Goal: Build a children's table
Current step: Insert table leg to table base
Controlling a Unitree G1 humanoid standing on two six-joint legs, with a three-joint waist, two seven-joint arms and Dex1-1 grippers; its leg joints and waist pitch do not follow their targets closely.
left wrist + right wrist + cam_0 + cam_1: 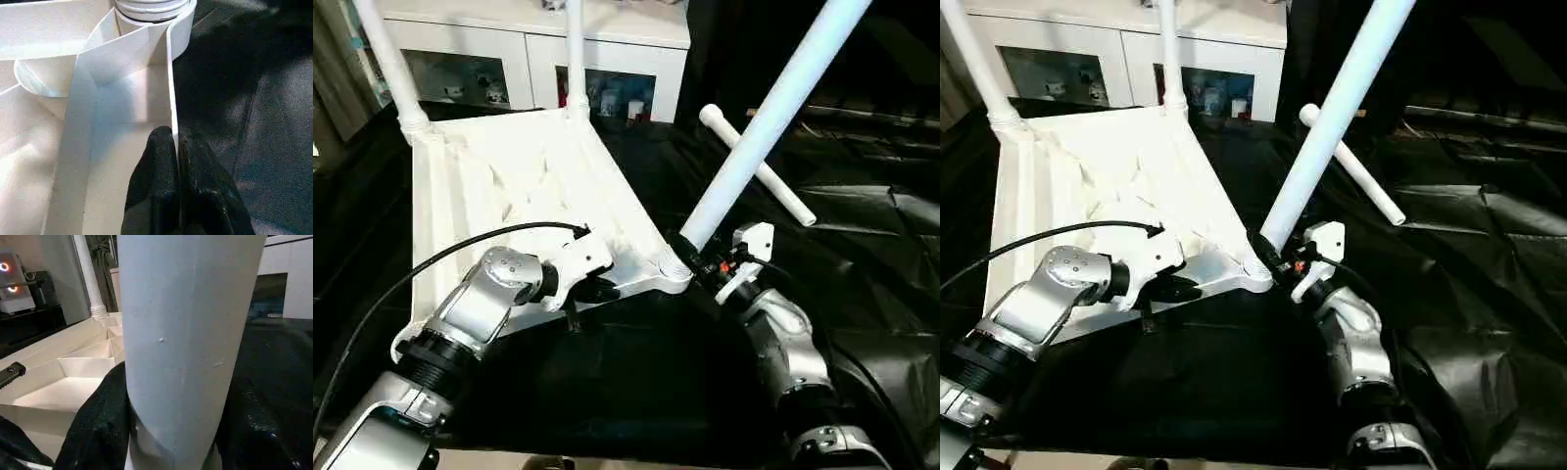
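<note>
White plastic makes up the upturned tabletop (509, 186), which lies on black sheeting (862, 294) with its ribbed underside facing up. At its far left corner a leg (386, 59) stands in its socket, and a second leg (575, 54) stands in the far right corner socket, just in front of a white glass-fronted cabinet (538, 59).

On the near side, the left gripper (597, 291) is clenched on the tabletop's near rim (171, 98); the wrist view shows its two black fingers (156, 176) pinching the thin wall from either side, close to the near right corner.

Just right of that, the near right corner socket (674, 266) holds the foot of a third leg (764, 117), which leans up and to the right. The right gripper (690, 253) grasps this leg low down, right above the socket, its dark fingers (98, 426) on both sides of the shaft.

Farther right and beyond, the fourth leg (759, 164) lies loose on the sheeting, well apart from both grippers.
</note>
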